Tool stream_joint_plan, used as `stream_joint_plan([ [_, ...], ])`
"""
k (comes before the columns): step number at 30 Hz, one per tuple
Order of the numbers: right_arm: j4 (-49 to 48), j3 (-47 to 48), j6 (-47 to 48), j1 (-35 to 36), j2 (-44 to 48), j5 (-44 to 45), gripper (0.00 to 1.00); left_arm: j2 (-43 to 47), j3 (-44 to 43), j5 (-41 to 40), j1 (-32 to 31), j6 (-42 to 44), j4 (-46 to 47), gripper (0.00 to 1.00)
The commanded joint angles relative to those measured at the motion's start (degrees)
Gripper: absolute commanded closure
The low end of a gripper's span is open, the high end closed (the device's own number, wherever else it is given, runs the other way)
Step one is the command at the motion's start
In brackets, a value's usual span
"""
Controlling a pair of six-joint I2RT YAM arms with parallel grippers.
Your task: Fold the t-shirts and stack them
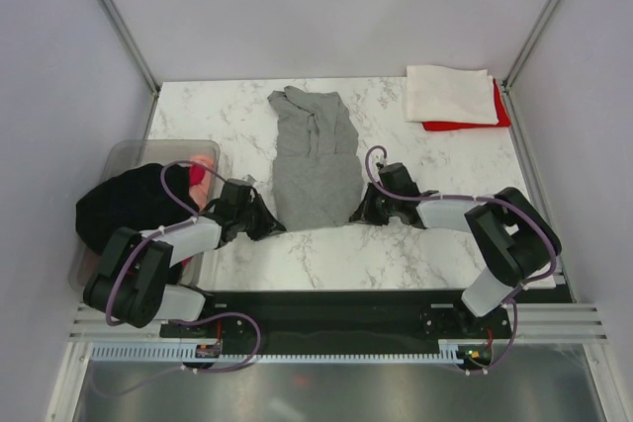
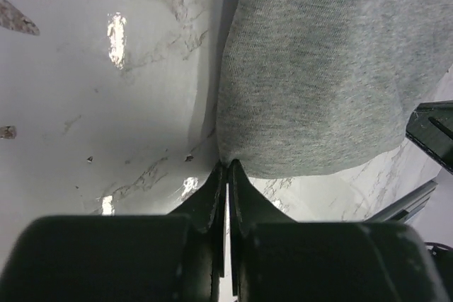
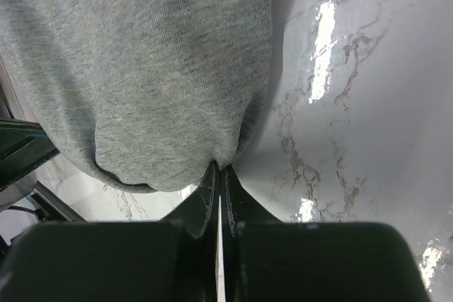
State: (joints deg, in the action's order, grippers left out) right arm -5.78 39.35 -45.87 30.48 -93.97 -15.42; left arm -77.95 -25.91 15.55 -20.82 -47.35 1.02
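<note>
A heather grey t-shirt (image 1: 315,160) lies lengthwise in the middle of the marble table, folded into a narrow strip. My left gripper (image 1: 274,223) is shut on its near left corner; in the left wrist view the gripper (image 2: 227,165) pinches the grey cloth (image 2: 318,68). My right gripper (image 1: 358,214) is shut on the near right corner; in the right wrist view the gripper (image 3: 220,167) pinches the grey cloth (image 3: 141,61). A folded white t-shirt (image 1: 450,94) lies on a red t-shirt (image 1: 465,126) at the far right. A black t-shirt (image 1: 124,205) and a pink t-shirt (image 1: 200,171) sit in the tub.
A clear plastic tub (image 1: 129,155) stands at the left table edge beside the left arm. Grey walls and metal posts close in the table on three sides. A black rail (image 1: 326,308) runs along the near edge.
</note>
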Motion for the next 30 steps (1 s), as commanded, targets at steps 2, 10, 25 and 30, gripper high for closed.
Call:
stream_joint_plan([
  [2, 1.6, -1.4, 1.4, -0.4, -1.8, 0.5, 1.00, 0.3, -2.7, -4.0, -0.3, 1.6, 0.8, 0.98],
  [10, 21.3, 5.1, 6.2, -1.6, 12.7, 7.1, 1.00, 16.1, -13.7, -8.2, -0.3, 5.8, -18.5, 0.98],
  [25, 27.8, -1.4, 0.0, 3.8, 30.0, 8.1, 1.00, 37.9, -3.2, -4.1, -2.6, 0.0, -30.9, 0.98],
  [30, 31.6, -2.2, -3.5, 8.6, 33.9, 10.4, 1.00, 42.9, -2.9, -2.8, -4.5, -2.7, -36.6, 0.98],
])
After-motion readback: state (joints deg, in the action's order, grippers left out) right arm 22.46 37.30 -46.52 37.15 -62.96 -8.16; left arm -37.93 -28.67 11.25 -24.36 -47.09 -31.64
